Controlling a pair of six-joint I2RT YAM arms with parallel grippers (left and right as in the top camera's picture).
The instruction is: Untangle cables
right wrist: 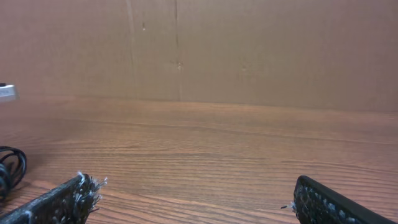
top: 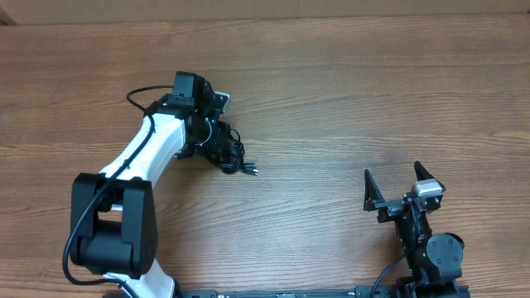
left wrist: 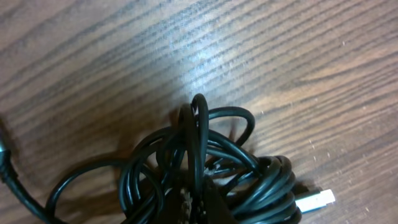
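The cables (top: pixel 230 153) lie as a tangled bundle of thin black cord on the wooden table (top: pixel 331 99), left of centre, one plug end pointing right. In the left wrist view the cables (left wrist: pixel 230 168) fill the lower frame in several loops, and a silver USB plug (left wrist: pixel 316 200) sticks out at the right. My left gripper (left wrist: pixel 196 202) is shut on a strand in the middle of the bundle; in the overhead view it (top: pixel 217 141) sits right over the tangle. My right gripper (top: pixel 402 180) is open and empty near the table's front right, far from the cables; its fingers (right wrist: pixel 193 199) frame bare wood.
A brown cardboard wall (right wrist: pixel 249 50) stands along the far side of the table. The left arm's own thick black cable (top: pixel 141 95) loops beside its wrist. A loop of black cord (right wrist: pixel 11 171) shows at the left edge of the right wrist view.
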